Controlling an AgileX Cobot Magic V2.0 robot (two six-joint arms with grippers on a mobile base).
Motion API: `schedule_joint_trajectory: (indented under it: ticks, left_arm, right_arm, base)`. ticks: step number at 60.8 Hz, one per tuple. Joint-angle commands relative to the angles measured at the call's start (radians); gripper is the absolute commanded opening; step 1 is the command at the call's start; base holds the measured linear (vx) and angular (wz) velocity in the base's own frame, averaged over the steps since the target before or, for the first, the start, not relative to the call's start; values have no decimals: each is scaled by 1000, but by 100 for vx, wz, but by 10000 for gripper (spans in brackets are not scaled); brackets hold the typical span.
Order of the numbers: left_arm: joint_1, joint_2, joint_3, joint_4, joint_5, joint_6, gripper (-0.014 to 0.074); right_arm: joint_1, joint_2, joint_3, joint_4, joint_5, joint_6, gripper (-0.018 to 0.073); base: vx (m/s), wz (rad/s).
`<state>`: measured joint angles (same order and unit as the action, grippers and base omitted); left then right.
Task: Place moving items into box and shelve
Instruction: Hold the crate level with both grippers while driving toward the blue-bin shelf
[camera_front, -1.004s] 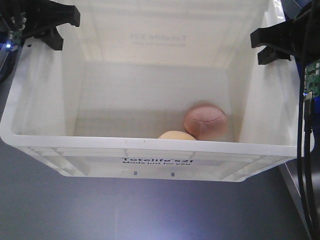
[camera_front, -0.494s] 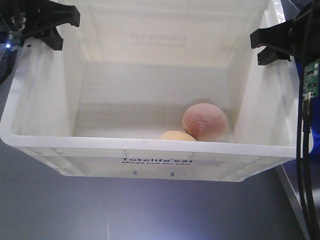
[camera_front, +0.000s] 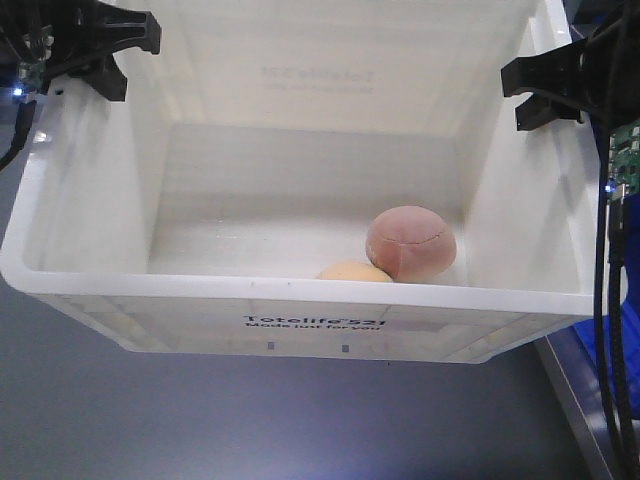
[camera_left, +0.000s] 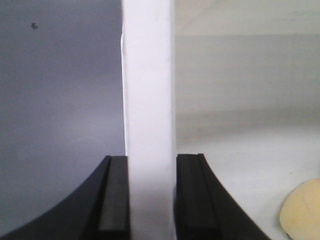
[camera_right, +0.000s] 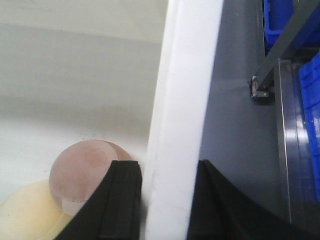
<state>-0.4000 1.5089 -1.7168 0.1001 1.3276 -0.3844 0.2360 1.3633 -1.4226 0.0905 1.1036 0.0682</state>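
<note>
Item: white Totelife crate (camera_front: 300, 300), which I hold by both side walls, left pincer (camera_left: 150, 167) and right pincer (camera_right: 167, 172) clamped on. Inside, touching: pinkish-brown lump (camera_front: 410, 243), pale yellow lump (camera_front: 355, 271). Loading done; shelving next, kept level

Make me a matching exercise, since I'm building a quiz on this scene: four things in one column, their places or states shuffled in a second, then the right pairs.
Column 1
1. pinkish-brown lump
2. pale yellow lump
3. left gripper
4. right gripper

Column 2
A. mostly hidden behind the near rim of the crate in the front view
B. shut on the crate's right wall
C. on the crate floor, seam showing, toward the right wall
D. shut on the crate's left wall

Pairs: 1-C, 2-A, 3-D, 4-B
</note>
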Motion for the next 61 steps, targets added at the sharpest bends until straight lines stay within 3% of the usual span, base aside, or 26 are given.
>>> schedule_joint_trajectory:
  ticks: [1,61]
  left_arm:
    - [-14,-50,-41,-78,-76,-5,-3]
    - [-14,-50,-41,-78,-76,-5,-3]
  right_arm:
    - [11,-42,-47,93,-118,-9,-6]
    - [11,-42,-47,93,-117,-9,-6]
  base:
    - [49,-2]
    - [49,6]
